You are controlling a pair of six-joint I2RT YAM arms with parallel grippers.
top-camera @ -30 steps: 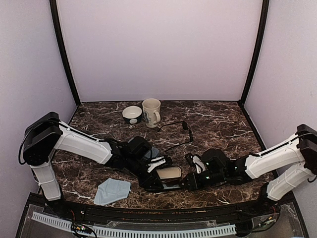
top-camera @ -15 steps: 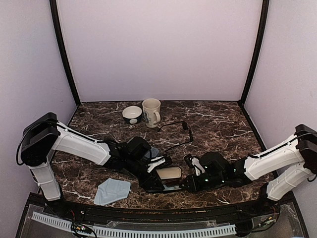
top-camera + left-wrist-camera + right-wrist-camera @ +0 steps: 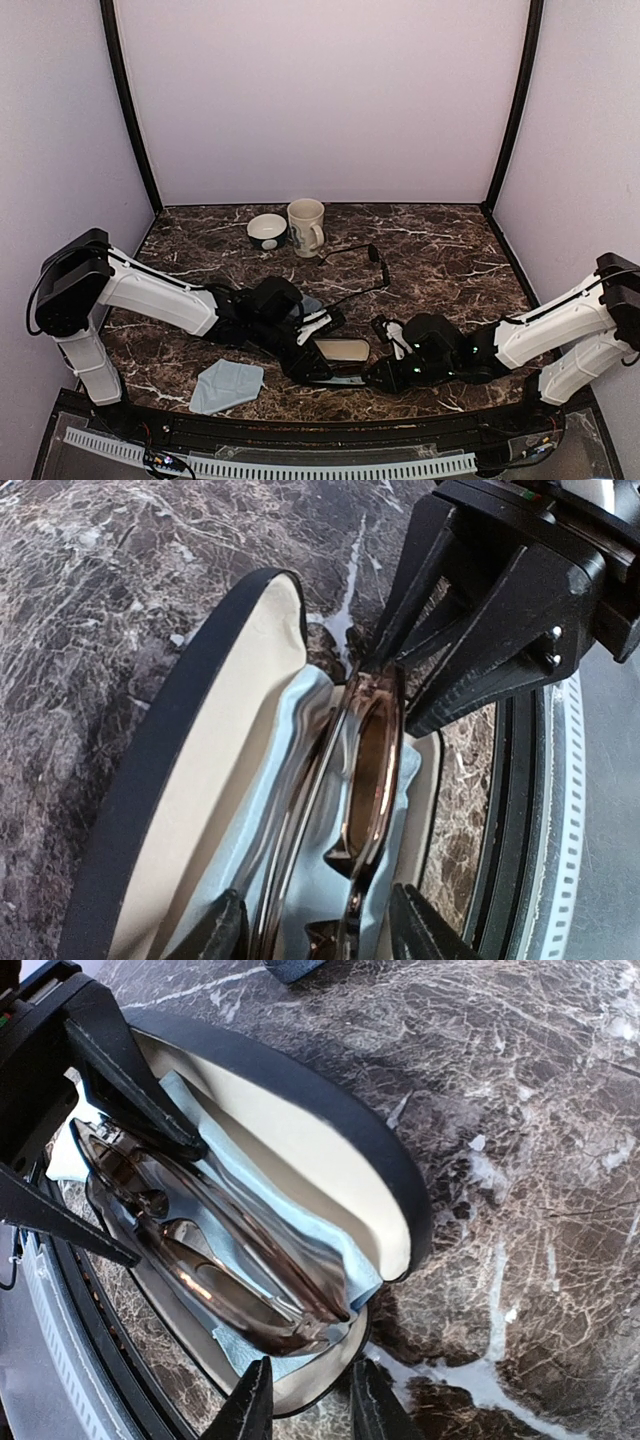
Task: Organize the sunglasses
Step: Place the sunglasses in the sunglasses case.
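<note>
The dark brownish sunglasses point(image 3: 370, 770) lie folded on a blue cloth point(image 3: 290, 1215) inside the open black oval case point(image 3: 340, 350), also seen in the right wrist view point(image 3: 200, 1260). My left gripper point(image 3: 320, 925) is open, its fingers either side of the glasses at one end; it is left of the case in the top view point(image 3: 312, 358). My right gripper point(image 3: 312, 1400) is closing on the case's other end rim point(image 3: 330, 1390), right of the case in the top view point(image 3: 372, 372). The thin black wire-framed sunglasses point(image 3: 375, 253) lie unfolded on the table behind the case.
A grey-blue cloth point(image 3: 226, 385) lies at the front left. A cream mug point(image 3: 306, 227) and a small dark bowl point(image 3: 267, 231) stand at the back. A grey-blue case point(image 3: 311, 304) shows partly behind my left wrist. The table's front edge is close to the oval case.
The case's cream lining shows about as wide as before. My right gripper has hardly moved. My left arm has moved little.
</note>
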